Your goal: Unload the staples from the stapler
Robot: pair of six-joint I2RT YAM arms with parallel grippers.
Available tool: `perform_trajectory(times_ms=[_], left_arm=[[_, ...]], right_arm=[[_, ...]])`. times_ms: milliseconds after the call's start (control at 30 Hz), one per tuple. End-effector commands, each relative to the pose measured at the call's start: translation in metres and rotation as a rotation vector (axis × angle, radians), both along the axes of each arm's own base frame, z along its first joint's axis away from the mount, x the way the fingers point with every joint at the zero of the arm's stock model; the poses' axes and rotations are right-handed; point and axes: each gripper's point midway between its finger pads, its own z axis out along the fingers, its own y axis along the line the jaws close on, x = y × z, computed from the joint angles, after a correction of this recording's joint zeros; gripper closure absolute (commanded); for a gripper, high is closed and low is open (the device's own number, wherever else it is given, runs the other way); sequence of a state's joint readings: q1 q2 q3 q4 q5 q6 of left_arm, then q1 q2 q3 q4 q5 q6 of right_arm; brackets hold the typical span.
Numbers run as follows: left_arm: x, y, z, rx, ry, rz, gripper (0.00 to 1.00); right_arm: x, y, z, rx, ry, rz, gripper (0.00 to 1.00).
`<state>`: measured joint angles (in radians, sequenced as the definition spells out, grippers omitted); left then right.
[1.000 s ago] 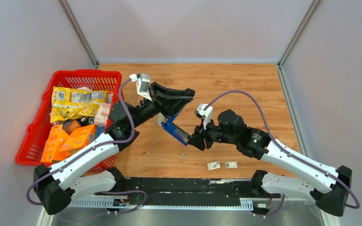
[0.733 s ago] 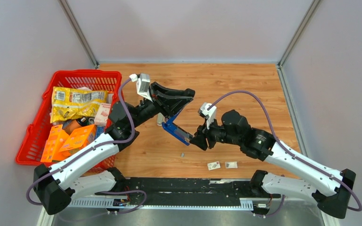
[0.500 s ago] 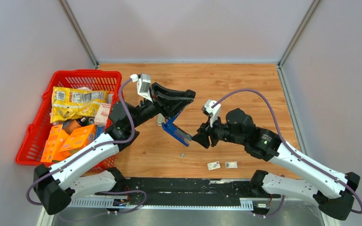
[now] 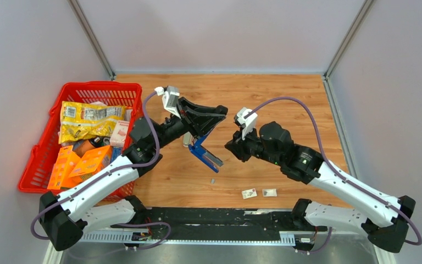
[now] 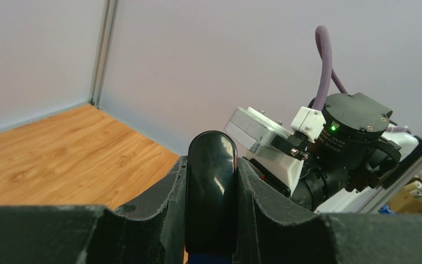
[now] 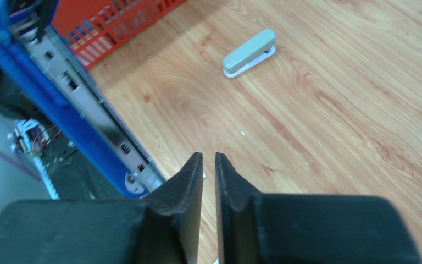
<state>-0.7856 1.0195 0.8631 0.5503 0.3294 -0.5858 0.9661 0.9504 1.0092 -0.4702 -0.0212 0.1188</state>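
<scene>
Here we are watching the left gripper (image 4: 202,133) holding up the stapler (image 4: 207,155) while the right gripper (image 4: 232,146) is hanging just beside it.
The left gripper's fingers (image 5: 159,203) are squeezing the stapler's black top, and its blue body with the shiny metal track is slanting down toward the right gripper. The right gripper's fingers (image 6: 178,192) are sitting almost together, with only a thin slit between them, and we are seeing nothing held there. The staples (image 4: 212,180), one tiny grey bit, are lying on the table (image 4: 264,104) just under the stapler's low end, between the two grippers. A small green stapler (image 6: 249,53) is lying past the right gripper's fingertips, and two white packets (image 4: 248,193) are lying near its arm.
</scene>
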Motion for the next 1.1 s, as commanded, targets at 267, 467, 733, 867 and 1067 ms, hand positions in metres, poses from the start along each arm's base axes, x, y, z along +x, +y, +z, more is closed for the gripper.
perform_trajectory(times_ms=[267,467,733,867,1067], left_arm=[[0.027,0.006,0.008,-0.011,0.012,0.146,1.00],[0.040,0.008,-0.005,0.020,0.046,0.203,1.00],[0.056,0.010,-0.020,0.043,0.091,0.278,1.00],[0.063,0.008,-0.028,0.059,0.110,0.296,1.00],[0.073,0.000,-0.048,0.102,0.144,0.304,1.00]], right_arm=[[0.052,0.034,-0.006,0.100,-0.083,-0.124,1.00],[0.046,0.048,-0.008,0.183,-0.086,-0.064,1.00],[0.033,0.056,-0.031,0.215,-0.029,-0.004,1.00],[0.036,0.054,-0.041,0.213,-0.020,-0.019,1.00],[0.039,0.049,-0.056,0.220,-0.027,-0.024,1.00]])
